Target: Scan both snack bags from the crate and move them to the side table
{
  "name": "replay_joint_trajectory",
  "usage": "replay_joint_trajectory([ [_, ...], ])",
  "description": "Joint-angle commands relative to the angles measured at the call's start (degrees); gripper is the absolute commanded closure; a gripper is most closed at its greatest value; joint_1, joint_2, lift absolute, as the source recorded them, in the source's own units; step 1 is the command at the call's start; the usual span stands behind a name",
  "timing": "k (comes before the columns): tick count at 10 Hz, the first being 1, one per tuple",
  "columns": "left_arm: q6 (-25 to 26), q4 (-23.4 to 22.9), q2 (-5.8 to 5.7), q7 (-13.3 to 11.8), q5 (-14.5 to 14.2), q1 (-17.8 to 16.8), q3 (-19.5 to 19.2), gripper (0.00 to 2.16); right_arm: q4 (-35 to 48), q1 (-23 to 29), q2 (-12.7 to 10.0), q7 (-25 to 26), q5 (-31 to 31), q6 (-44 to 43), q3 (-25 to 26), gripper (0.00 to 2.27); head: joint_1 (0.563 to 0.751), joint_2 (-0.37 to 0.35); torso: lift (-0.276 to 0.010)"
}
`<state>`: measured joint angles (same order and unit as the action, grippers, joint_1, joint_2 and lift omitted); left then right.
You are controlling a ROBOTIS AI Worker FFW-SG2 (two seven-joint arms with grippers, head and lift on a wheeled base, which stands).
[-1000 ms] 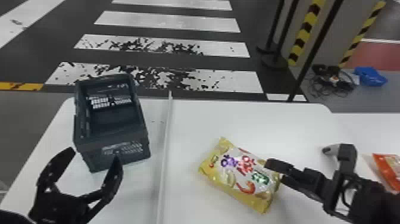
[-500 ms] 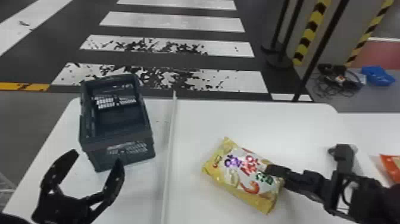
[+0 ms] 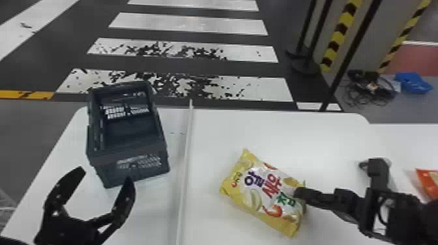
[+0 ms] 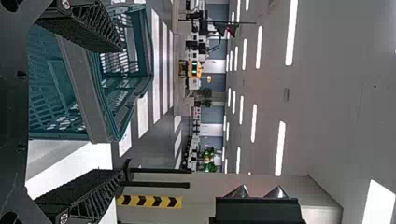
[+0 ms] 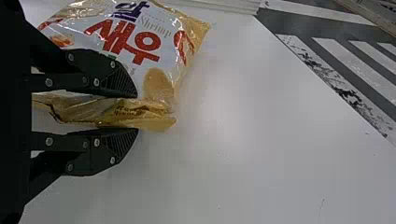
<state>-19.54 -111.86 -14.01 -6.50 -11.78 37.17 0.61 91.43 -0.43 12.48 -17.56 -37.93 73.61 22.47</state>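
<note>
- Since the earlier frame, your right gripper (image 5: 138,113) has come lower along the end of the yellow-and-white snack bag (image 3: 260,192).
- You have its fingers drawn well in, that crumpled end between them; how firm the squeeze is, you can't tell.
- Bag body lies flat on the white table (image 3: 277,130), reaching from those fingers toward your left gripper (image 3: 106,174), which is spread wide and empty, just short of the dark crate (image 3: 130,163).
- Expect it light, puffy, slick and crushable: keep to the sealed end and squeeze gently.
</note>
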Motion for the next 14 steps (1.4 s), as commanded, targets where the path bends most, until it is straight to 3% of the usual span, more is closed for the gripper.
replay_joint_trajectory([
  [1, -0.2, 0.3, 0.04, 0.0, 0.0, 0.0, 0.0, 0.08, 2.4, 0.6, 0.1, 0.0, -0.1, 0.0, 1.1, 2.25, 0.695, -0.066, -0.099],
  [4, -0.4, 0.8, 0.13, 0.0, -0.1, 0.0, 0.0, 0.08, 8.6, 1.2, 0.3, 1.5, -0.4, -0.3, 4.5, 2.25, 0.695, -0.094, -0.099],
  [6, -0.7, 1.0, 0.30, 0.0, -0.1, 0.0, 0.0, 0.08, 20.4, 5.0, 0.8, 6.1, 8.5, -5.3, 2.4, 2.25, 0.695, -0.128, -0.099],
  [10, -0.7, 1.5, 0.48, -0.2, -0.4, 0.0, -0.1, 0.08, 33.8, 8.1, 0.9, 14.2, 27.7, -9.0, -8.9, 2.25, 0.695, -0.185, -0.099],
  [12, -0.7, 1.7, 0.48, -0.3, -0.4, 0.0, -0.1, 0.08, 34.9, 9.0, 1.0, 17.8, 38.4, -13.2, -16.1, 2.25, 0.695, -0.178, -0.099],
  [14, -0.7, 1.9, 0.48, -0.3, -0.5, 0.0, -0.1, 0.08, 33.7, 9.7, 1.7, 25.1, 55.0, -17.9, -26.6, 2.25, 0.695, -0.170, -0.099],
])
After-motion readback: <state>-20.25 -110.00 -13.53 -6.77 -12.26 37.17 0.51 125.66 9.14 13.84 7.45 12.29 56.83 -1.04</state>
